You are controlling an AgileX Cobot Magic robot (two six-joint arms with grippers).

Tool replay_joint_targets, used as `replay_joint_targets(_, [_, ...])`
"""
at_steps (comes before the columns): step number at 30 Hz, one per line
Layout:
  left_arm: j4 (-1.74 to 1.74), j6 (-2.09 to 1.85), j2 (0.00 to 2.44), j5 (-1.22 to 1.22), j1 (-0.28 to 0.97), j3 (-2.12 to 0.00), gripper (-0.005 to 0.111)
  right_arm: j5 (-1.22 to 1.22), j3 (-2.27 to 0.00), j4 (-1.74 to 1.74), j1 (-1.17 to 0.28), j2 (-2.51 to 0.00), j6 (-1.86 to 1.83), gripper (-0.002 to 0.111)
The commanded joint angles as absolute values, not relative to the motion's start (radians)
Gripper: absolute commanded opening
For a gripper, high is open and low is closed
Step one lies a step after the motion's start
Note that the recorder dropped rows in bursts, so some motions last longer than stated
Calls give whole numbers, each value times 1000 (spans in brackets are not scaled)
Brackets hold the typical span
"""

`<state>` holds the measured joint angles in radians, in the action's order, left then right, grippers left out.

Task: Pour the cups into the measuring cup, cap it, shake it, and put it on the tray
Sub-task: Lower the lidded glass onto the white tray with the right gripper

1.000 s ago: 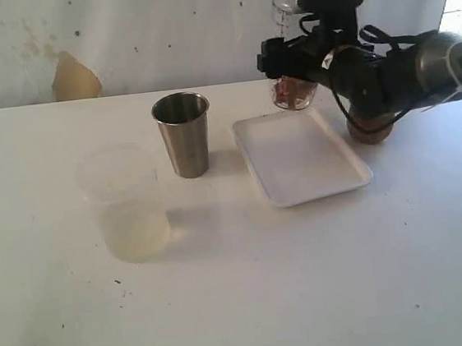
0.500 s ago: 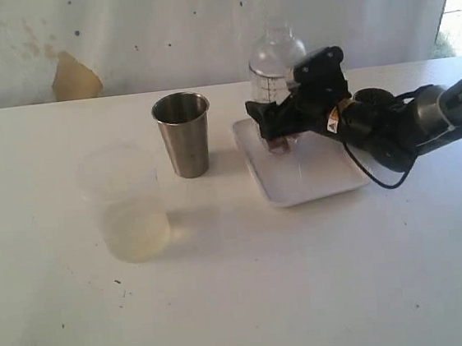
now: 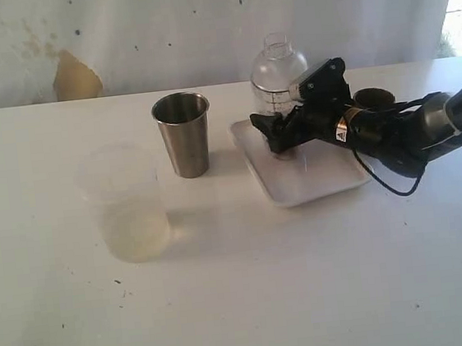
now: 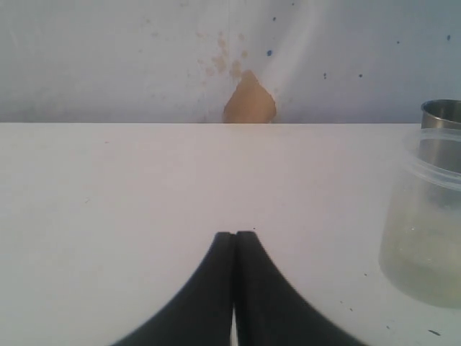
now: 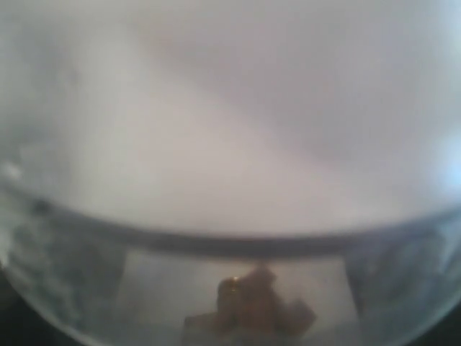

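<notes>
The measuring cup [image 3: 277,75], clear with a printed scale and a domed lid on top, stands upright on the far left part of the white tray [image 3: 318,179]. My right gripper [image 3: 280,136] holds its lower half. In the right wrist view the measuring cup [image 5: 216,144] fills the frame, with brown pieces [image 5: 248,306] at its bottom. The steel tumbler [image 3: 183,137] stands left of the tray. The brown wooden cup [image 3: 374,97] peeks out behind my right arm. My left gripper [image 4: 235,235] is shut and empty over bare table, out of the exterior view.
A faint translucent cup [image 3: 127,204] stands at the front left of the steel tumbler; the left wrist view shows the translucent cup [image 4: 425,223] with the steel tumbler [image 4: 441,115] behind it. A wall with a tan patch [image 3: 75,78] backs the table.
My right arm has brought the capped measuring cup down from above the tray's far edge onto the tray, and the arm now lies low over the table. The other cups have not moved.
</notes>
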<state>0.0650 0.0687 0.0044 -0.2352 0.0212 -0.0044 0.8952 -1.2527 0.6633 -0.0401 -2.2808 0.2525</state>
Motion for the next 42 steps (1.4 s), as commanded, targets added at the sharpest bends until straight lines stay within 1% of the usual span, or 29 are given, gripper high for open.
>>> replay_joint_targets(1, [66,71,0,-233,23,0,0,949,-1254,663,-35,-2277,258,0])
replay_joint_targets(3, [66,71,0,-233,23,0,0,954,-1254,663,-35,-2277,280,0])
replay_joint_targets(8, [66,71,0,-233,23,0,0,955,-1254,663,-35,-2277,481,0])
replay_joint_targets(10, [66,71,0,-233,23,0,0,964,-1254,663,-35,-2277,474,1])
replay_joint_targets(12, [66,71,0,-233,23,0,0,967,-1254,665,-35,-2277,464,4])
replay_joint_targets(14, [66,71,0,-233,23,0,0,967,-1254,670,-35,-2277,444,12])
replay_joint_targets(17, [66,71,0,-233,23,0,0,958,-1254,671,-35,-2277,434,32])
replay_joint_targets(20, [66,71,0,-233,23,0,0,953,-1254,672,-35,-2277,394,62])
replay_joint_targets(22, [66,71,0,-233,23,0,0,945,-1256,672,-35,-2277,386,80])
replay_joint_targets(24, [66,71,0,-233,23,0,0,941,-1256,672,-35,-2277,372,89])
replay_joint_targets(25, [66,71,0,-233,23,0,0,941,-1256,672,-35,-2277,365,92])
replay_joint_targets(42, [66,71,0,-233,23,0,0,939,-1256,672,-35,-2243,367,93])
